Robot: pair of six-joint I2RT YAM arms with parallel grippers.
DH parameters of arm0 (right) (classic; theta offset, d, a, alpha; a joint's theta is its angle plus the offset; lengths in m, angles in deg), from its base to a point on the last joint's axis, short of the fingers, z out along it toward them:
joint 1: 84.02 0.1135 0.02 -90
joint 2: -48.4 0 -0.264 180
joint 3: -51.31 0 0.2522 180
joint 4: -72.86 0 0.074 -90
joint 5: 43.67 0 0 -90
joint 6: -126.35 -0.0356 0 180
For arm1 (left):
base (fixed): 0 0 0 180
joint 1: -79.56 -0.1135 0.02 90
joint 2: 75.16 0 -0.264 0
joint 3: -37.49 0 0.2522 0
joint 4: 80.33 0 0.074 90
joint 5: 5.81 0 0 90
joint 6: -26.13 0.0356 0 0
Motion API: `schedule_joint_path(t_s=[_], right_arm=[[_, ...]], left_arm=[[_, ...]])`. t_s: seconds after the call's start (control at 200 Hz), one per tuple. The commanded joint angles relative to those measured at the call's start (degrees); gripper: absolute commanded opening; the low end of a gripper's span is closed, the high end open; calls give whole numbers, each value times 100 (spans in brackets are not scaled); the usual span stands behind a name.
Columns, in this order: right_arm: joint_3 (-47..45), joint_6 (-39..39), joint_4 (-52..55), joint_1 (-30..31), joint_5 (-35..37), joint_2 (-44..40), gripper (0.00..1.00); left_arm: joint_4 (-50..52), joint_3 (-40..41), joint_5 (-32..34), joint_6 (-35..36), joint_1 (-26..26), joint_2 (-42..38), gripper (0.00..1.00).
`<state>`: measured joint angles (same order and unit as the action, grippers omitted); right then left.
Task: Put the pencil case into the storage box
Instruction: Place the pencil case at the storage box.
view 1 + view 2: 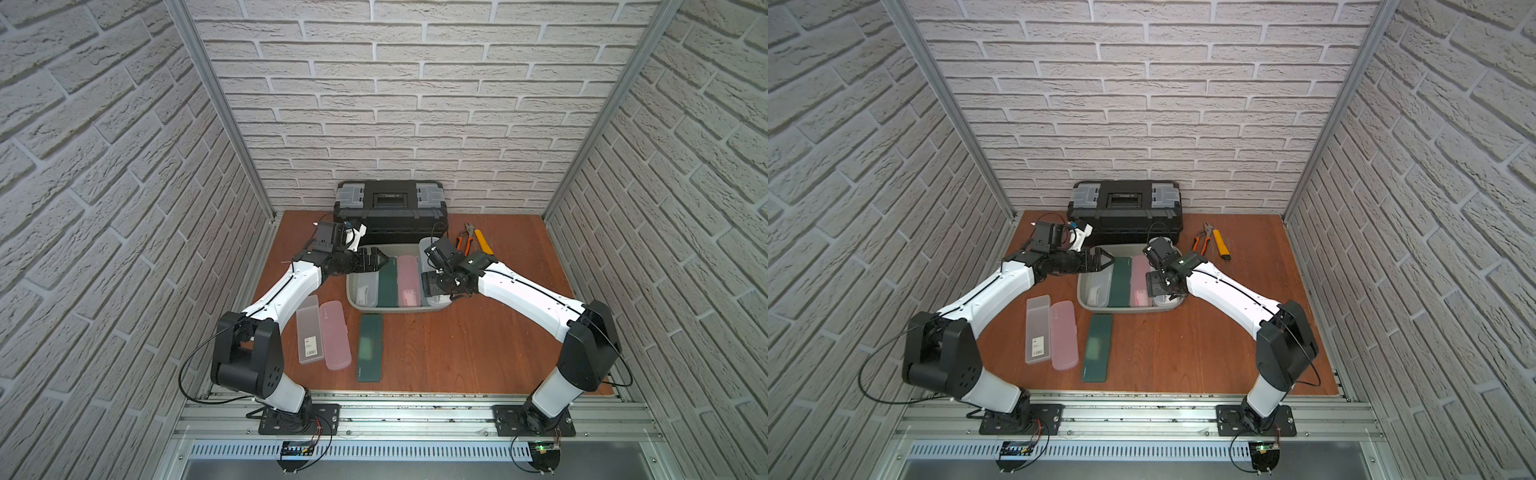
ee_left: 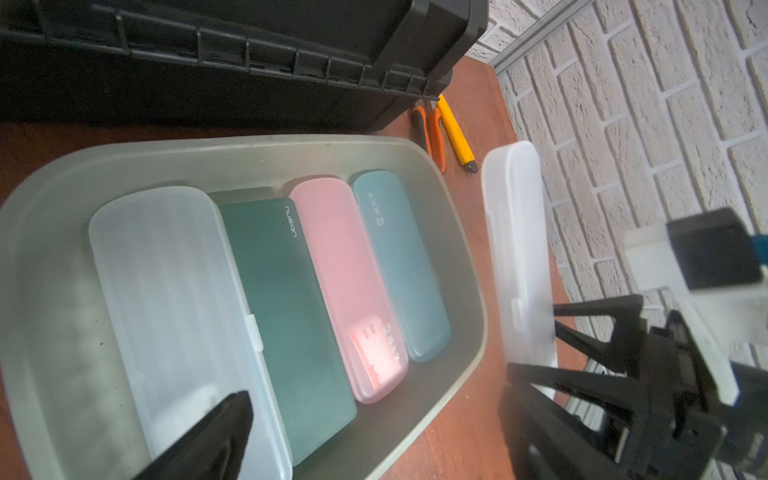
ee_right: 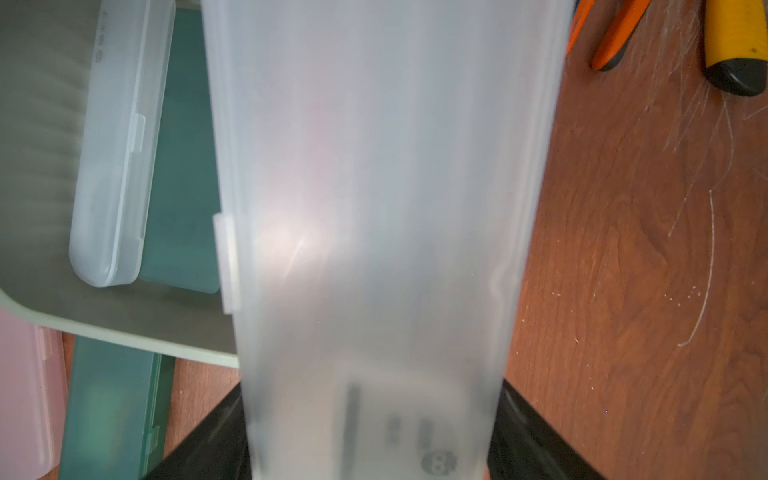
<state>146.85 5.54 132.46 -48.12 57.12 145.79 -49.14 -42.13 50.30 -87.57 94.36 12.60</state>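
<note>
The grey-green storage box (image 1: 397, 309) (image 1: 1125, 308) (image 2: 249, 143) (image 3: 104, 328) sits mid-table. Inside it lie a frosted case, a dark green one (image 2: 286, 316), a pink one (image 2: 353, 282) and a blue one (image 2: 399, 257), side by side. My right gripper (image 1: 432, 284) (image 1: 1156, 282) (image 3: 370, 432) is shut on a frosted clear pencil case (image 1: 427, 251) (image 2: 515, 249) (image 3: 374, 208), gripping its near end. It holds the case lengthwise over the box's right rim. My left gripper (image 1: 376, 259) (image 1: 1100, 262) (image 2: 374, 419) hangs open and empty over the box's far left part.
A black toolbox (image 1: 390, 208) stands right behind the storage box. Orange pliers (image 1: 465, 239) and a yellow cutter (image 1: 484, 243) lie to its right. Three more cases lie front left of the box: clear (image 1: 308, 330), pink (image 1: 334, 334) and dark green (image 1: 370, 347).
</note>
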Motion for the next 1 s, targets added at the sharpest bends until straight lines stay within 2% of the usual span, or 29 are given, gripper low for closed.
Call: schedule_joint_path(t_s=[0.0,0.175,0.345,0.795,0.895,0.945,0.995], right_arm=[[332,57,-110,-48,69,267,44],[670,102,163,-49,395,878,43],[696,74,48,-49,624,1116,43],[972,75,114,-109,696,1763,47],[1047,70,118,-140,717,1849,53],[1083,45,136,-152,731,1885,66],[1090,40,140,-162,740,1890,70]], left_arm=[[-452,243,-16,325,15,-199,98],[-355,255,343,549,19,-427,98],[-418,270,270,503,38,-431,99],[-354,329,531,592,101,-685,99],[-303,303,567,630,132,-690,98],[-294,299,581,639,136,-682,98],[-293,296,600,639,136,-683,99]])
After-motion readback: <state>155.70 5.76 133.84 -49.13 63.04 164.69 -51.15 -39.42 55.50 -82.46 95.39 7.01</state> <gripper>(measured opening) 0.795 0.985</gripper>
